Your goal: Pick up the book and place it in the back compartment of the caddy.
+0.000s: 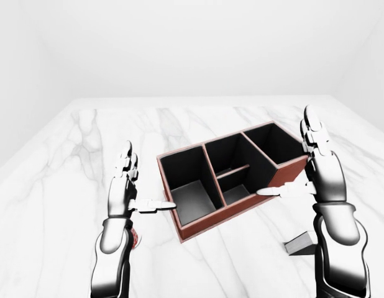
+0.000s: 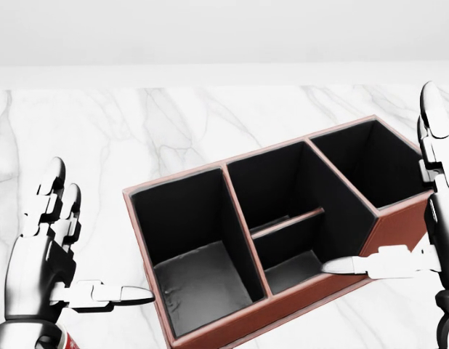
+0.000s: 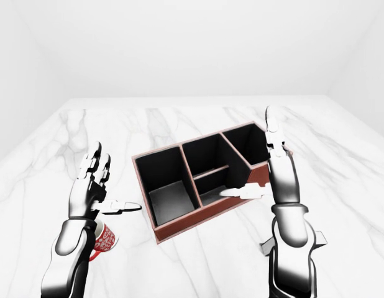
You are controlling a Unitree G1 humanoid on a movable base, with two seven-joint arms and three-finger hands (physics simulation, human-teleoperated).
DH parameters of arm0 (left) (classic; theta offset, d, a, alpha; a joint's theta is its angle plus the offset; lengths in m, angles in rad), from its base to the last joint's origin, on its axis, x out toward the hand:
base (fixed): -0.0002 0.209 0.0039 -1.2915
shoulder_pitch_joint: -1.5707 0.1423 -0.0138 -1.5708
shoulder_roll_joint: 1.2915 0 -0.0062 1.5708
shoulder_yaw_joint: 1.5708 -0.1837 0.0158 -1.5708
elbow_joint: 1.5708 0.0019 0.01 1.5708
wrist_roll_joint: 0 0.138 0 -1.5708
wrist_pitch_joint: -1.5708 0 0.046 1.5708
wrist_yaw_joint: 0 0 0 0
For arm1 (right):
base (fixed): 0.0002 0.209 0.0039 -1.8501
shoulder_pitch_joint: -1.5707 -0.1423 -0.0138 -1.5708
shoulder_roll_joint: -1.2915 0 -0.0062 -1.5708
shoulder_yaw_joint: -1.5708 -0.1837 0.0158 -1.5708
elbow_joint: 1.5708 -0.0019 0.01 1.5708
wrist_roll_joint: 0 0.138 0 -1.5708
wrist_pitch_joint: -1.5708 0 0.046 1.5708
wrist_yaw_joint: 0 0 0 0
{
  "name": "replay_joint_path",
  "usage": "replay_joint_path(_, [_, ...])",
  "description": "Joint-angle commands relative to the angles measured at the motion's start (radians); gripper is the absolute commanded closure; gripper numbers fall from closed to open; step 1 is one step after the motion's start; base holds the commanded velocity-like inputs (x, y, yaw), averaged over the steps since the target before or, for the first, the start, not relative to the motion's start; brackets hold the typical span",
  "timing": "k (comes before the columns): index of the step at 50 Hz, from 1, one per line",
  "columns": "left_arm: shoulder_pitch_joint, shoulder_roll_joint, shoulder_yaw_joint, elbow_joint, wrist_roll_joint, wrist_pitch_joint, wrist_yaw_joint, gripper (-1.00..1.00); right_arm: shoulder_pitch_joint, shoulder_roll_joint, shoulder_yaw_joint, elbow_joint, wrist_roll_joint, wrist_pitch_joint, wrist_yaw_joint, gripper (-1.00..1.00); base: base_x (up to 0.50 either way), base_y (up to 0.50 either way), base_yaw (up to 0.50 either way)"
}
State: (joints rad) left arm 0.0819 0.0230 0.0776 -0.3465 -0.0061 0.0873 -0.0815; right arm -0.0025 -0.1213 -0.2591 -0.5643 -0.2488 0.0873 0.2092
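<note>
The caddy (image 2: 224, 169) is a red-brown box with black insides, lying slantwise on the marble table (image 1: 80, 143). It has a big cell on the left, a middle cell split by a low divider, and a cell on the right. A grey book (image 1: 301, 244) lies flat on the table at the lower right of the left-eye view, mostly hidden behind my right forearm. My right hand (image 1: 285, 152) is open and upright at the caddy's right end, thumb pointing left along its near wall. My left hand (image 1: 142, 184) is open, just left of the caddy. Neither hand holds anything.
A red mug (image 3: 104, 238) with a white pattern stands on the table under my left forearm. The marble top runs wide to the left of the caddy and above it, up to a white wall.
</note>
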Motion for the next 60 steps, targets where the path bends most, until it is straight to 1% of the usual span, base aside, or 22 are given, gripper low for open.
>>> replay_joint_path(1, [-0.004,0.001,0.003,0.005,-0.001,0.0,0.001,-1.0,-0.015,-0.025,-0.051,0.014,-0.049,0.0,0.04,-1.0,0.0,0.0,0.0])
replay_joint_path(4, [-0.005,0.001,0.003,0.009,-0.001,0.0,0.001,-1.0,-0.016,-0.03,-0.06,0.011,-0.055,0.0,0.044,-1.0,0.0,0.0,0.0])
replay_joint_path(5, [-0.005,0.001,0.004,0.002,-0.001,0.0,0.001,-1.0,-0.016,-0.05,-0.08,0.017,-0.067,0.0,0.05,-1.0,0.0,0.0,0.0])
replay_joint_path(12, [-0.005,0.002,0.008,0.003,-0.003,0.0,0.001,-1.0,-0.016,-0.068,-0.124,0.027,-0.094,0.0,0.082,-1.0,0.0,0.0,0.0])
replay_joint_path(13, [-0.01,0.005,0.015,-0.001,-0.008,0.0,0.002,-1.0,0.04,-0.108,-0.121,0.065,-0.185,0.0,0.103,-1.0,0.0,0.0,0.0])
replay_joint_path(17, [-0.01,0.005,0.015,-0.003,-0.007,0.0,0.002,-1.0,0.033,-0.081,-0.141,0.077,-0.223,0.0,0.132,-1.0,0.0,0.0,0.0])
replay_joint_path(22, [-0.011,0.005,0.016,-0.003,-0.008,0.0,0.001,-1.0,0.033,-0.069,-0.147,0.084,-0.244,0.0,0.142,-1.0,0.0,0.0,0.0])
replay_joint_path(38, [-0.015,0.005,0.018,0.004,-0.008,0.0,0.002,-1.0,0.049,-0.067,-0.177,0.069,-0.282,0.0,0.182,-1.0,0.0,0.0,0.0])
replay_joint_path(60, [-0.019,0.007,0.021,0.016,-0.009,0.0,0.002,-1.0,0.098,-0.046,-0.191,0.056,-0.349,0.0,0.242,-1.0,0.0,0.0,0.0])
